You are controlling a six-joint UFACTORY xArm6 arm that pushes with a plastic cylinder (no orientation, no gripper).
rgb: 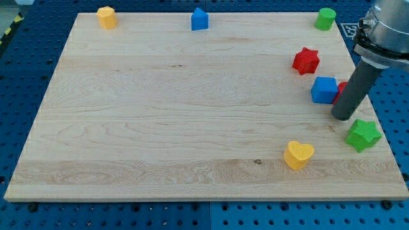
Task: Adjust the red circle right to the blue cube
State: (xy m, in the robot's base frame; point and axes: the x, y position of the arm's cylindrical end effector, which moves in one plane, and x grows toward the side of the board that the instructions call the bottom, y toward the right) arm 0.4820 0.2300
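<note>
The blue cube (324,90) sits on the wooden board (160,108) at the view's right. The red circle (341,91) lies just right of it, touching or nearly touching, and is mostly hidden behind my rod. My tip (342,117) rests on the board just below the red circle and to the lower right of the blue cube.
A red star (306,61) lies above the blue cube. A green star (363,135) lies right of my tip. A yellow heart (298,155) is at the bottom right. Along the top edge are a yellow block (107,17), a blue block (200,20) and a green cylinder (325,18).
</note>
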